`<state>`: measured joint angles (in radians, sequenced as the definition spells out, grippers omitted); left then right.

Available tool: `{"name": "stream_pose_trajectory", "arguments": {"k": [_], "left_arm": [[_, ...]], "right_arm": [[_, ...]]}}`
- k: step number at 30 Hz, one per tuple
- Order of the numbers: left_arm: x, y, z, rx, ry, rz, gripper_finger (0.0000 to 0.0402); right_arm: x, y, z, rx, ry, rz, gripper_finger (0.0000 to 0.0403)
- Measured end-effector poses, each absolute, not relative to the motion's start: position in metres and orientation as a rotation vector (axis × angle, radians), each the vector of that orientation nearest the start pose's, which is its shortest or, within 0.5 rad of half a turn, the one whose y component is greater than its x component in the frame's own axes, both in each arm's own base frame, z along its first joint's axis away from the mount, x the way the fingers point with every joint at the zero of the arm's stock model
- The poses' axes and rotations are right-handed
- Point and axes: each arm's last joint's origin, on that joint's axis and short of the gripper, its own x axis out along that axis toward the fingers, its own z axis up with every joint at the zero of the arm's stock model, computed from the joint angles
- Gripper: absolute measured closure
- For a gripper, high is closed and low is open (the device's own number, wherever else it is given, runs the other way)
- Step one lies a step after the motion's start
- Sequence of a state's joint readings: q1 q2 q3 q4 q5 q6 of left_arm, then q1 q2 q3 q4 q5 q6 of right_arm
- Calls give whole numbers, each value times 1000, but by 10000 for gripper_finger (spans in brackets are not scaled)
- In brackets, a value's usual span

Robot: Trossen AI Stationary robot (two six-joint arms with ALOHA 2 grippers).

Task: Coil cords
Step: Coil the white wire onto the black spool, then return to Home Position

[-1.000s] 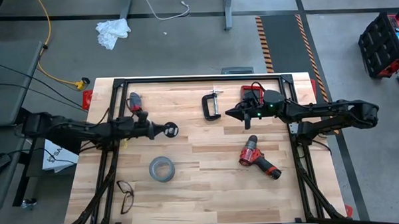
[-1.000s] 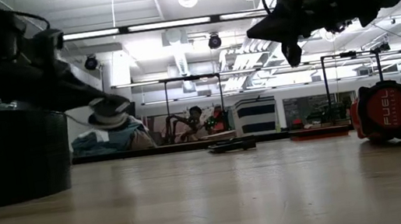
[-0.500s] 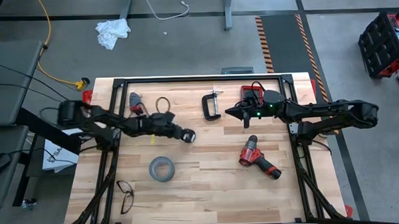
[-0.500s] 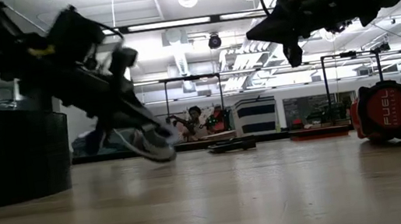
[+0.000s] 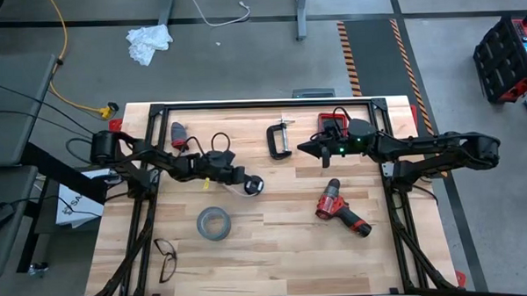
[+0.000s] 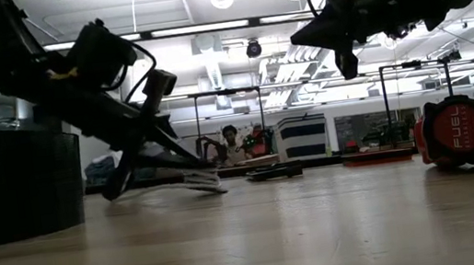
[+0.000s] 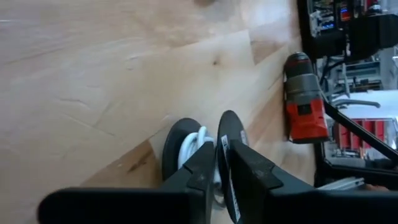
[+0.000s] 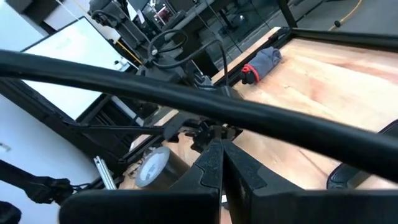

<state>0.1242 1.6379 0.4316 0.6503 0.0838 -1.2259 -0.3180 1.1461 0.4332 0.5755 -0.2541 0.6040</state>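
The cords are a thin white cable [image 7: 200, 140] wound between two small black discs [image 5: 255, 185], low over the table's middle. My left gripper [image 5: 245, 181] reaches in from the table's left and is closed to a narrow gap on one disc [image 7: 227, 127]. My right gripper [image 5: 304, 149] hangs shut above the table's far right part, beside a black clamp [image 5: 281, 139], with nothing in it. In the right wrist view its fingers [image 8: 214, 171] meet. My left gripper pinches the thin rim of one black disc [image 7: 225, 149] between its two fingers. The white cable and the other disc [image 7: 177, 146] lie outside the fingers, to one side. The fingers slant down from the table's left. The low view shows the disc [image 6: 205, 183] tilted, down at the tabletop.
A grey tape roll [image 5: 213, 223] and a pair of glasses [image 5: 166, 258] lie nearer the front left. A red drill [image 5: 341, 208] lies right of centre. A grey cloth thing with red trim [image 5: 177, 133] and a red box [image 5: 333, 123] sit along the far edge.
My left gripper has carried the disc with its white cable toward the table's right and down to the tabletop, rolling its wrist and tipping downward. The move was fast at first and slowed at the end. My right gripper has stayed in place.
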Motion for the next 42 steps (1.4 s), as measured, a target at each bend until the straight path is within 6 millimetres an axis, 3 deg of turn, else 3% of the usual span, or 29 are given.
{"name": "stream_pose_trajectory", "arguments": {"k": [13,23,28,34,39,42], "left_arm": [[259,39,107,-1241,458,417,255],[250,65,106,-1204,507,394,214],[244,77,108,-1167,556,304,213],[227,88,129,-1060,503,207,228],[195,89,150,-940,389,210,270],[177,78,159,-875,297,177,328]], "right_arm": [[221,-65,218,663,96,-82,403],[221,-65,217,666,105,-83,403],[221,-65,216,667,114,-86,402],[221,-65,215,670,122,-88,402],[221,-65,215,682,122,-89,402],[221,-65,215,697,122,-90,402]]}}
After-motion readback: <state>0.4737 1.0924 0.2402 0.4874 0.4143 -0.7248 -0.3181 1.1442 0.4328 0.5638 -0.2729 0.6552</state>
